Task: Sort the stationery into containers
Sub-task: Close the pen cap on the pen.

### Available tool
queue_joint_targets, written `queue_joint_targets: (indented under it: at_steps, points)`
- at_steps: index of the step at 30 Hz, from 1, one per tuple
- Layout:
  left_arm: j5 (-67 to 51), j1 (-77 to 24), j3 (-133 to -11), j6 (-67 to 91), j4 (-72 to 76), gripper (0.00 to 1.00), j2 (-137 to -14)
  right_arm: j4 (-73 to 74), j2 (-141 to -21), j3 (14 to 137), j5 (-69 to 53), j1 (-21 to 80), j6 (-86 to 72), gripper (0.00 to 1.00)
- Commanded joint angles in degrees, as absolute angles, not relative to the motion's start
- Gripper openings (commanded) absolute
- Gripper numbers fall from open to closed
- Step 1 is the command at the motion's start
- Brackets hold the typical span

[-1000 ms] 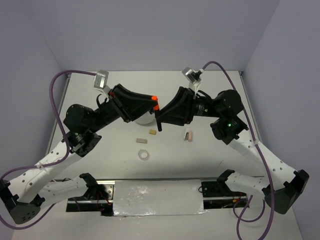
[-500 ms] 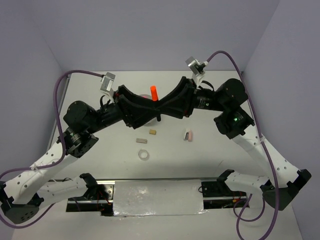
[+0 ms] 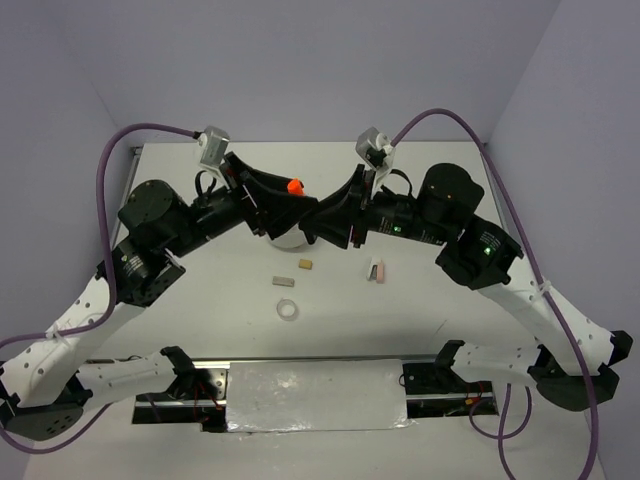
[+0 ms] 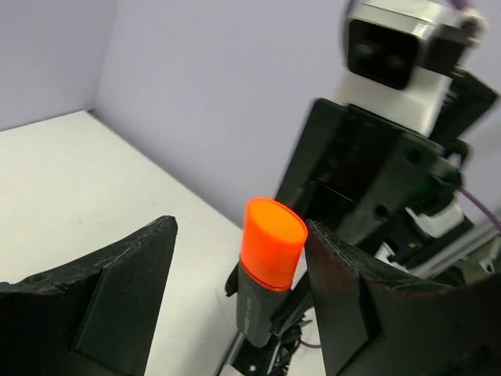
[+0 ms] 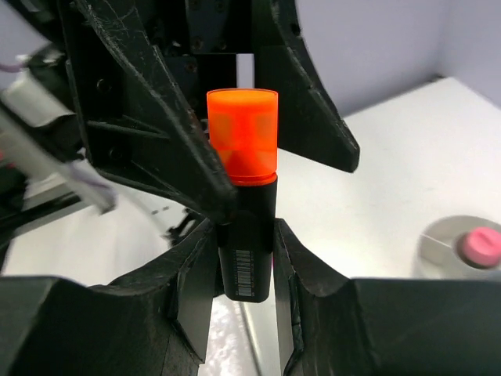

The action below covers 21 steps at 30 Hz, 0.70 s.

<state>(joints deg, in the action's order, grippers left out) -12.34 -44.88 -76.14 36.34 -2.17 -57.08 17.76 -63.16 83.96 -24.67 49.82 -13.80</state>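
Orange-capped marker (image 5: 241,196) pinched upright in my right gripper (image 5: 243,262), aloft near the white tub (image 3: 288,240), between the left gripper's (image 4: 239,239) spread fingers (image 4: 125,282) — a handover, I judge; next, the left must close on it.

1. Overhead view: bright, even light — only faint, soft shadows on the white table (image 3: 230,310).
2. Left wrist view: background at right slightly blurred.
3. Right wrist view: left edge smeared — orange-capped marker (image 5: 243,196) sharp.
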Motion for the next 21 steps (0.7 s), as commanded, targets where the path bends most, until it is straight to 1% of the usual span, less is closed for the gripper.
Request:
queue_joint_targets:
  at_steps: [1,2,5,6,8,12,13,14,16,17,18,19,21]
  points:
    - [-6.4,-45.2,-79.8,33.8,-7.0,0.78,-58.8,23.4,-63.5,87.6,-9.1,52.5,-8.3,0.0]
    - [-6.0,-45.2,-80.0,33.8,-7.3,0.78,-58.9,23.6,-63.8,87.9,-7.7,52.9,-8.2,0.0]
    - [-5.9,-45.1,-80.2,34.1,-7.5,0.73,-59.2,24.5,-64.3,88.8,-3.4,54.3,-7.5,0.0]
    - [-6.8,-45.2,-80.2,34.1,-7.5,0.68,-59.6,24.5,-64.4,89.2,-2.4,54.6,-7.4,0.0]
    - [-7.1,-45.2,-80.6,34.5,-7.6,0.64,-60.4,25.4,-65.0,90.0,-0.1,55.3,-7.2,0.0]
    - [-8.0,-45.2,-80.1,35.2,-6.5,0.61,-60.8,28.0,-67.4,93.2,3.1,57.1,-5.8,0.0]
    - [-8.3,-45.2,-80.0,35.5,-6.2,0.58,-60.9,28.0,-67.6,93.5,4.0,57.7,-5.3,0.0]
    - [-8.5,-45.1,-80.0,35.4,-6.1,0.5,-61.0,28.2,-67.9,94.0,4.4,58.1,-4.9,0.0]
    - [-9.0,-45.2,-80.6,35.2,-6.5,0.41,-61.9,28.7,-68.6,94.4,5.3,59.1,-4.4,0.0]
    - [-9.3,-45.2,-80.9,35.2,-6.7,0.31,-62.2,28.7,-68.8,94.6,5.9,59.2,-4.4,0.0]
    - [-9.6,-45.2,-81.4,35.2,-6.8,0.28,-62.5,28.4,-68.9,94.7,6.1,59.2,-4.5,0.0]
    - [-10.7,-45.2,-81.4,35.3,-6.2,0.21,-62.8,28.3,-69.0,94.6,6.5,59.3,-4.6,0.0]
    - [-11.9,-45.1,-81.0,35.6,-5.5,0.14,-62.9,28.6,-69.3,95.3,7.7,59.2,-4.6,0.0]
